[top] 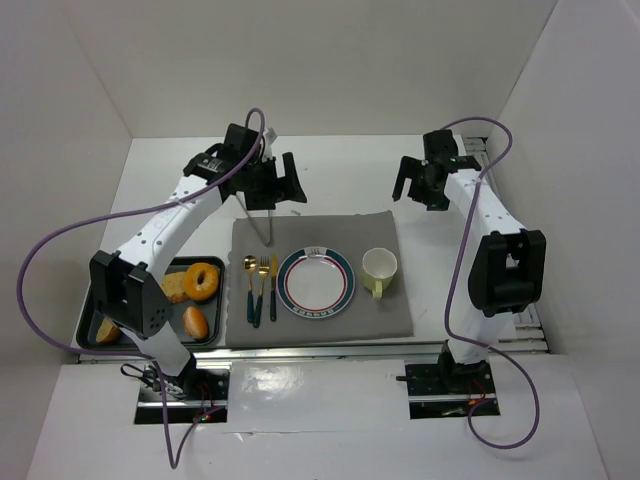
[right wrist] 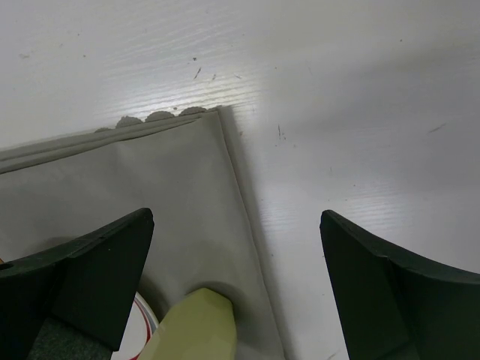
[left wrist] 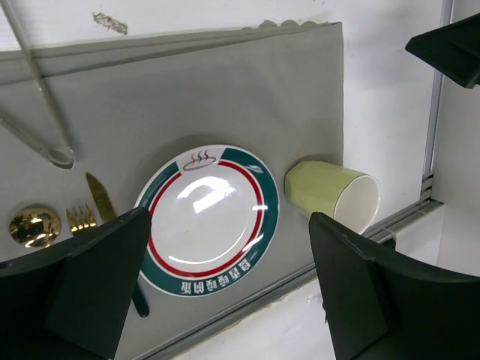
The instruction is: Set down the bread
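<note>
We saw bright, even light from above in every view. Glare whitened the centre of the plate [left wrist: 204, 196] and streaked the bare table [right wrist: 225, 67]. Shadows were soft, and the grey mat [left wrist: 187, 90] looked sharp.

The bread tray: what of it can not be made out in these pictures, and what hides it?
Top view: the left arm covers part of the tray; the bread piece at its left end is half hidden, so the count of breads is unsure.
Left wrist view: the tray is outside the picture.
Right wrist view: the same.
</note>
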